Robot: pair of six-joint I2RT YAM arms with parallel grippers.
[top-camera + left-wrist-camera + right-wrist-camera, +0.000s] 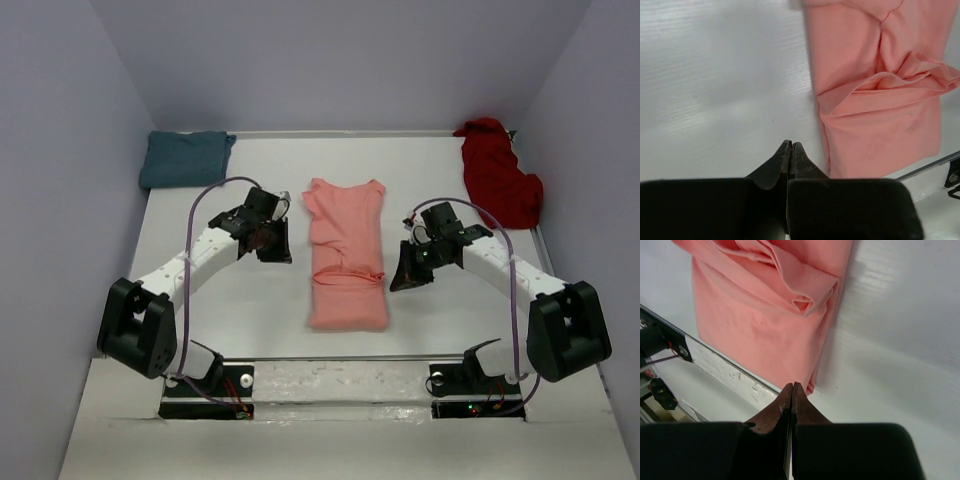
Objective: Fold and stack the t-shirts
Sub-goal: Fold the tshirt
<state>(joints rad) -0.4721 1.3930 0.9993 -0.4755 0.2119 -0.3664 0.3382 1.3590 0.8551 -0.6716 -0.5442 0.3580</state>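
Salmon-pink t-shirt (345,258) lies folded into a long strip at centre frame on the white tabletop (250,310). Teal t-shirt (185,158) is folded at upper left of the frame, and dark red t-shirt (498,180) is crumpled at upper right. Left claw (271,243) is just left of the pink strip and right claw (411,270) just right of it, both with fingers pressed together, gripping nothing.

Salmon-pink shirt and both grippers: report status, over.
Left gripper shut, empty. Right gripper shut, empty. Salmon-pink shirt folded narrow between them, rumpled across the middle. Teal shirt, dark red shirt at far corners, nothing in the way.
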